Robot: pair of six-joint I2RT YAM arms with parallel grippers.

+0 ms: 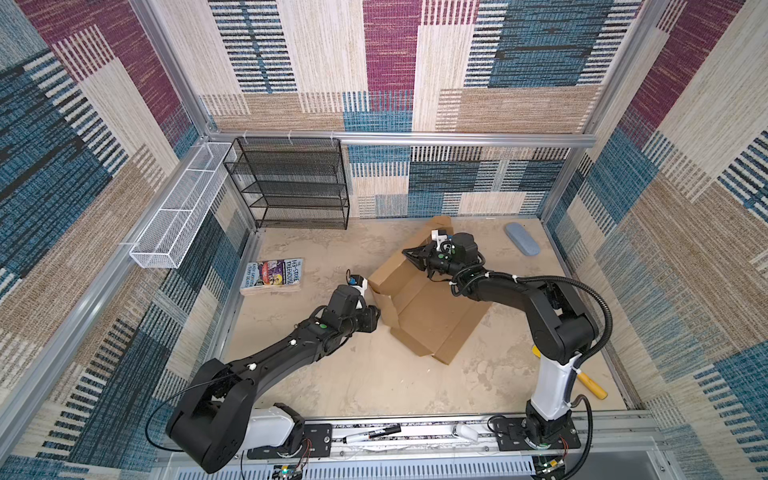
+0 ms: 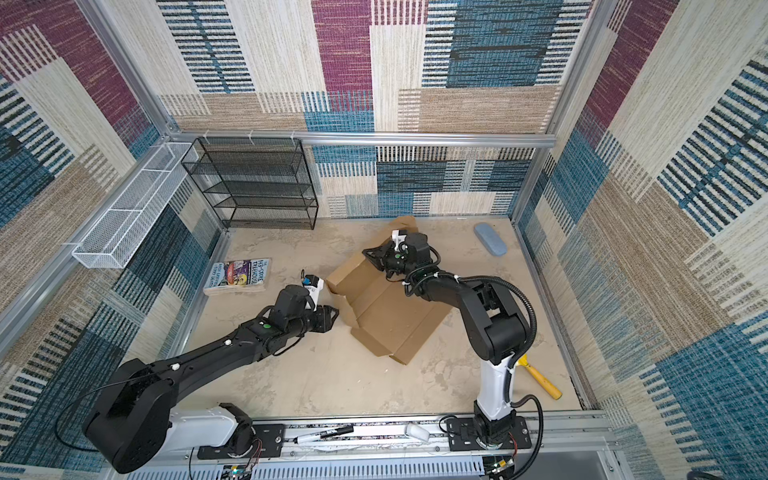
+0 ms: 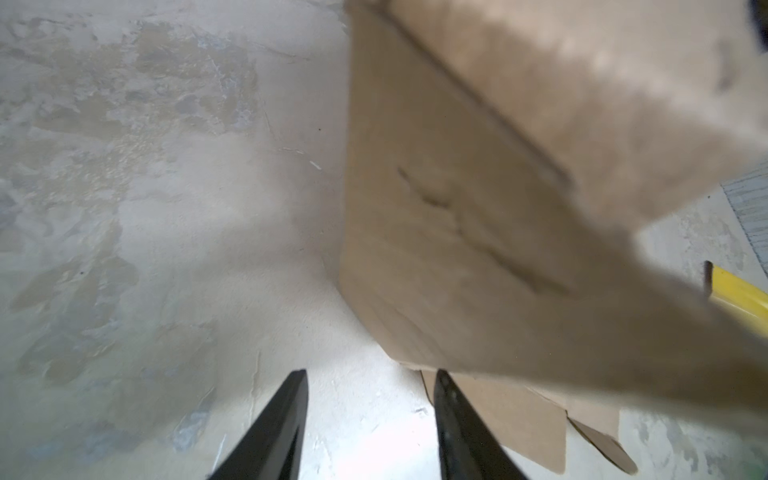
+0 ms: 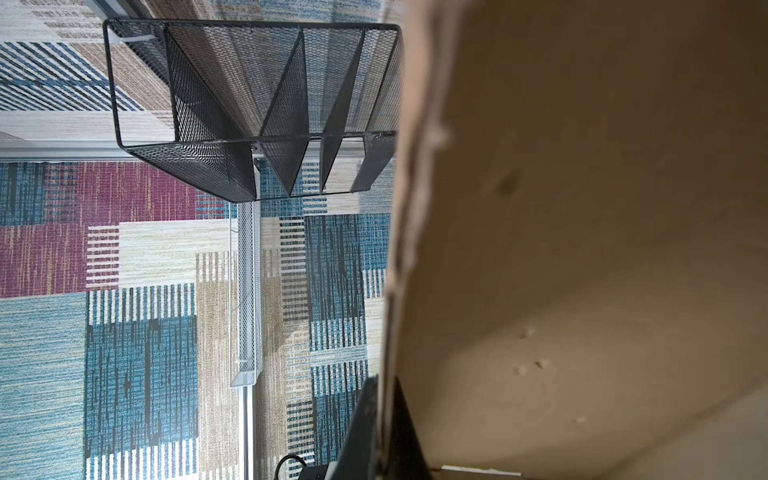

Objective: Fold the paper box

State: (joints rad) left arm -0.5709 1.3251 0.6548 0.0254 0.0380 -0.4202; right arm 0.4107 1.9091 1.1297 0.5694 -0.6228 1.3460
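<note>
The paper box (image 1: 432,316) is a brown cardboard sheet lying partly folded at the table's middle right, seen in both top views (image 2: 395,324). Its far panel stands raised, and my right gripper (image 1: 409,253) is shut on that panel's edge. In the right wrist view the jaws (image 4: 384,386) pinch the thin cardboard edge, and the panel (image 4: 582,208) fills one side. My left gripper (image 1: 376,313) stands open beside the box's upturned left flap. In the left wrist view only bare table shows between its fingers (image 3: 370,382), with the cardboard (image 3: 457,208) just past one fingertip.
A colourful book (image 1: 272,276) lies left of the box. A black mesh rack (image 1: 291,183) stands at the back wall, and a white mesh basket (image 1: 178,208) hangs on the left wall. A blue-grey case (image 1: 522,239) lies back right, a yellow-handled tool (image 1: 592,384) front right.
</note>
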